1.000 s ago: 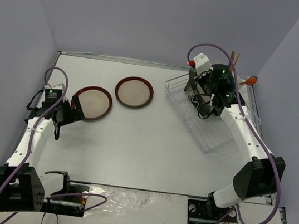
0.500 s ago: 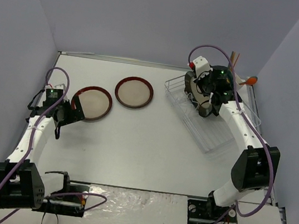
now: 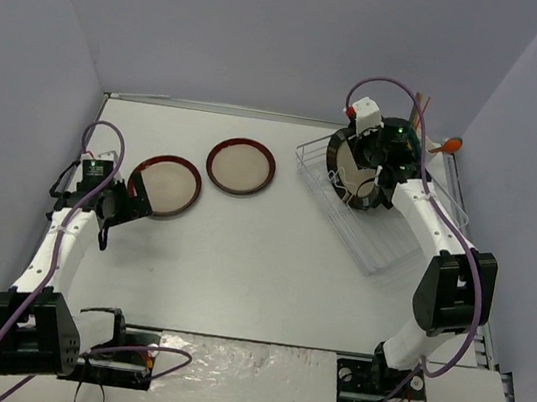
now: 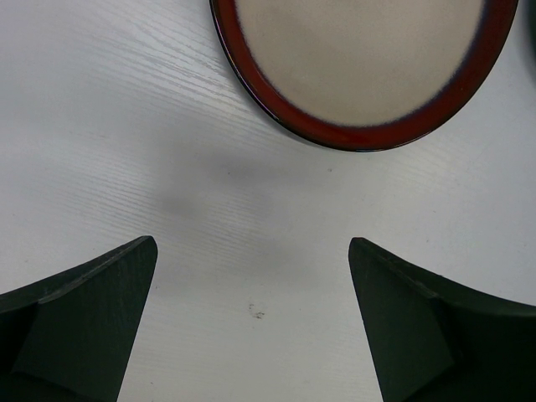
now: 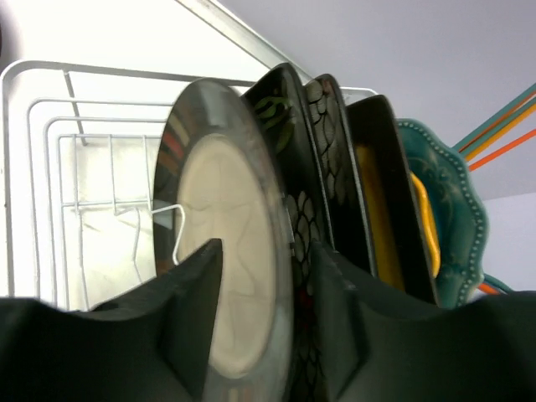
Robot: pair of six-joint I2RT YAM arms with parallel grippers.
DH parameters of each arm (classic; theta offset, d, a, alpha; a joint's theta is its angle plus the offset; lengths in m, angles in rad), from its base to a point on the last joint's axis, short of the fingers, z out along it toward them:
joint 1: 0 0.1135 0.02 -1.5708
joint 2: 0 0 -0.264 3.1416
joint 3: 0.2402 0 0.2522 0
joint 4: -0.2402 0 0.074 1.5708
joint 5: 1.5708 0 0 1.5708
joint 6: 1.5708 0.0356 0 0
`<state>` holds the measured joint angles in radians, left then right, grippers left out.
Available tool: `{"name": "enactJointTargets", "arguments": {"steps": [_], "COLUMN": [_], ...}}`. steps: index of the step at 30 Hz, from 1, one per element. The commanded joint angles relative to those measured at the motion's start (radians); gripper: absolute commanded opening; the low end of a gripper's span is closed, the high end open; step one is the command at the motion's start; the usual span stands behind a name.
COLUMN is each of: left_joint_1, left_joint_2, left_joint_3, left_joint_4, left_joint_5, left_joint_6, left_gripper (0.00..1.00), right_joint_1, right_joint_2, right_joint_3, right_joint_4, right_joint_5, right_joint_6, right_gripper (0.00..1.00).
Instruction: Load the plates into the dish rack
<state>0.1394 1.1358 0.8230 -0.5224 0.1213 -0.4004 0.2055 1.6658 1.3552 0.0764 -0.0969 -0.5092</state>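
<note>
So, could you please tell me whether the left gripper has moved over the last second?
No. In the top view the left gripper stays where it was, at the left rim of the left plate, which has not shifted either.

The round cream-centred plate with a striped black rim (image 5: 226,251) is glazed ceramic, glossy enough to catch reflections. The black floral square plates (image 5: 327,134), the black square plate with an amber centre (image 5: 374,201) and the teal scalloped round plate (image 5: 456,209) share that shine. The white wire dish rack (image 3: 382,253) looks like smooth coated metal. The white table (image 4: 109,126) is matt and finely grained. The left gripper (image 4: 253,244) has fingers (image 4: 84,318) of dark matt plastic.
</note>
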Motion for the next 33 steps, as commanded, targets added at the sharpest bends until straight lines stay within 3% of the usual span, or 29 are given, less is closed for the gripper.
{"name": "enactJointTargets", "arguments": {"steps": [1, 8, 14, 24, 28, 33], "left_joint_1": [0.000, 0.005, 0.013, 0.063, 0.077, 0.082], "left_joint_2": [-0.004, 0.008, 0.095, 0.361, 0.446, 0.527], "left_joint_3": [0.038, 0.038, 0.065, 0.131, 0.153, 0.155], "left_joint_4": [0.033, 0.049, 0.126, 0.307, 0.336, 0.374], "left_joint_5": [-0.011, 0.013, 0.039, 0.113, 0.117, 0.136], "left_joint_6": [0.008, -0.057, -0.150, -0.292, -0.310, -0.338], "left_gripper": [0.97, 0.97, 0.97, 0.96, 0.93, 0.87], "right_joint_1": [-0.009, -0.005, -0.003, 0.000, 0.004, 0.006], "right_joint_2": [-0.093, -0.211, -0.379, -0.616, -0.669, -0.708], "right_joint_3": [0.013, -0.008, -0.057, -0.364, -0.444, -0.495], "right_joint_4": [0.109, 0.110, 0.132, 0.338, 0.369, 0.331], "right_joint_5": [0.011, -0.006, -0.081, -0.273, -0.338, -0.353], "right_joint_6": [0.035, 0.114, 0.315, 0.747, 0.833, 0.826], "right_gripper": [0.55, 0.78, 0.96, 1.00, 1.00, 1.00]}}
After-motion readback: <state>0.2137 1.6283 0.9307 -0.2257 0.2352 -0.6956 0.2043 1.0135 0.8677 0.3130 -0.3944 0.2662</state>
